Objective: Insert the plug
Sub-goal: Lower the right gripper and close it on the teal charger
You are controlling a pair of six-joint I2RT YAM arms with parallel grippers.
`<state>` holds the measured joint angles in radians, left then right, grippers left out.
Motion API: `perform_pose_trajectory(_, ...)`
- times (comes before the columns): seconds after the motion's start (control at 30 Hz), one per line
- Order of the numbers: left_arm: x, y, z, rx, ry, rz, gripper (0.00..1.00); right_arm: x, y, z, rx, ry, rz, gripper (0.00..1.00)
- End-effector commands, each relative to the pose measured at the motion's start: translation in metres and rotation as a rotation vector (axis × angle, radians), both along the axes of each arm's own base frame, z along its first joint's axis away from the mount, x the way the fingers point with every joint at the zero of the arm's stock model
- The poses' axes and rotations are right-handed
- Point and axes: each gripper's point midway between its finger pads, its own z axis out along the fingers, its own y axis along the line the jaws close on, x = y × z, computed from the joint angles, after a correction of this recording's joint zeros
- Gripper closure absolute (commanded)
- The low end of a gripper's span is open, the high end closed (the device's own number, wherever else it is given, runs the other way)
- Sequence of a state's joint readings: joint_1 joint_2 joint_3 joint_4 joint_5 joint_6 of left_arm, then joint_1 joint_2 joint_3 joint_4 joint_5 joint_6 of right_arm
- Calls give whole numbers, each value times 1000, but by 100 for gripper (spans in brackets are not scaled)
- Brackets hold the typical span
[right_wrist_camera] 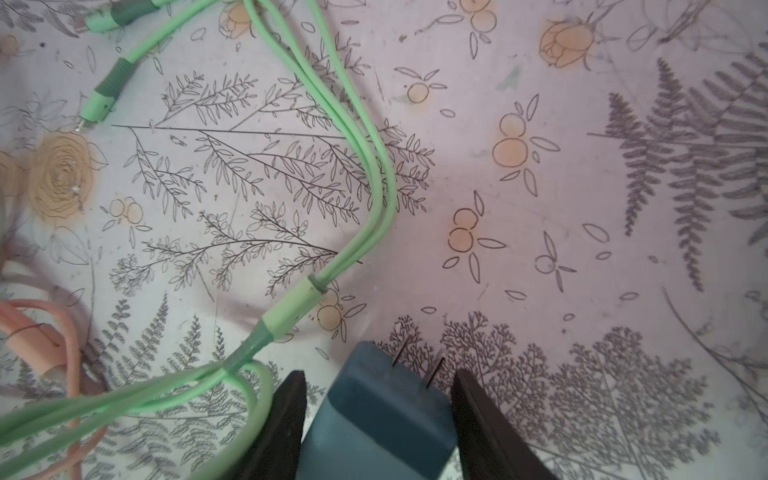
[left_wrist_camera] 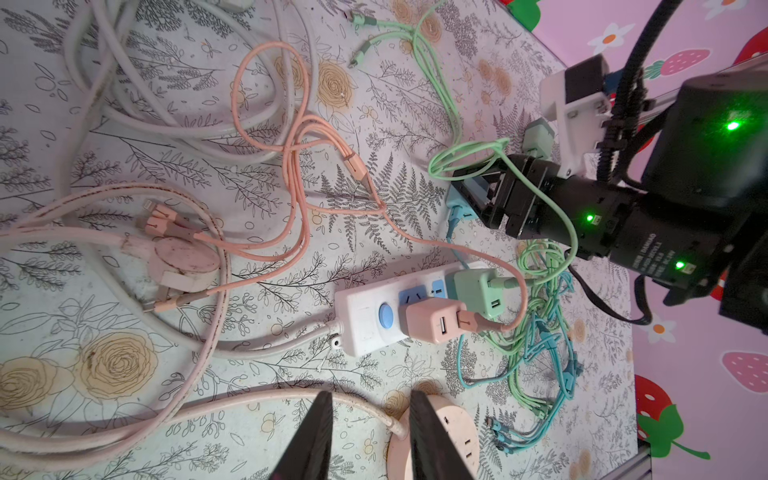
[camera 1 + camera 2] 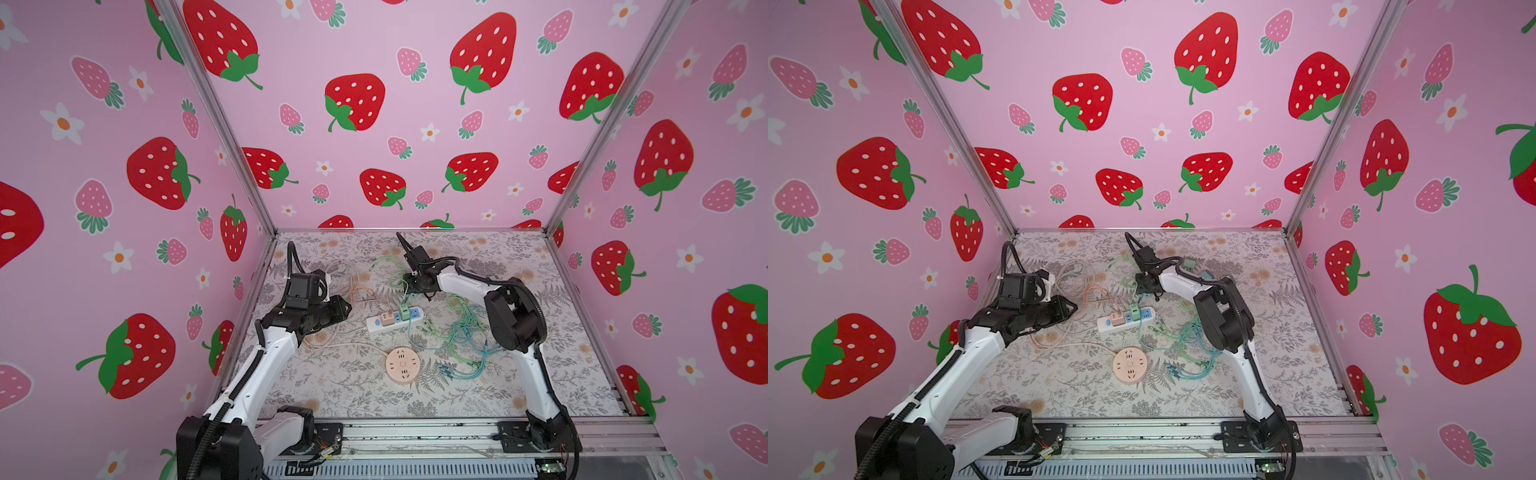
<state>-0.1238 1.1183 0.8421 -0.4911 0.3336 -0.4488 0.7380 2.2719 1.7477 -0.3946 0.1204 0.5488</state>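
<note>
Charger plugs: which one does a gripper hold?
The blue plug, in the right gripper; the pink plug and green plug sit in the power strip.

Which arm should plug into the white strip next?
Right. The right claw grips the blue plug, prongs exposed, close to the white power strip. The left claw is open, empty.

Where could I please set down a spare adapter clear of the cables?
Bare cloth lies between the round pink socket and the front rail, and in the far right corner. Crowded: pink cables left of the power strip, green and blue cables right of it.
</note>
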Motion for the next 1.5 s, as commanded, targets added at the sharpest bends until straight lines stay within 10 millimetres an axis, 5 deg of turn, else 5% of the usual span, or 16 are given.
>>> perform_pose_trajectory(0.0,-2,-1,0,-11,0,-8,66,-9,-27,0,-113,2,1,42)
perform_pose_trajectory(0.23,0,-3,2,-25,-1,-7,66,-17,-49,-4,-130,42,5,39)
perform_pose_trajectory(0.57,0,-3,4,-30,-5,-4,66,-32,-56,-1,-107,77,2,32)
perform_pose_trajectory(0.87,1,-4,5,-37,-8,-8,66,-35,-62,-7,-121,63,26,43)
perform_pose_trajectory(1.23,0,-5,7,-47,-11,-6,66,-27,-66,18,-220,-85,254,40)
perform_pose_trajectory(1.47,2,-5,6,-50,-12,-5,66,-32,-75,44,-133,-67,81,32)
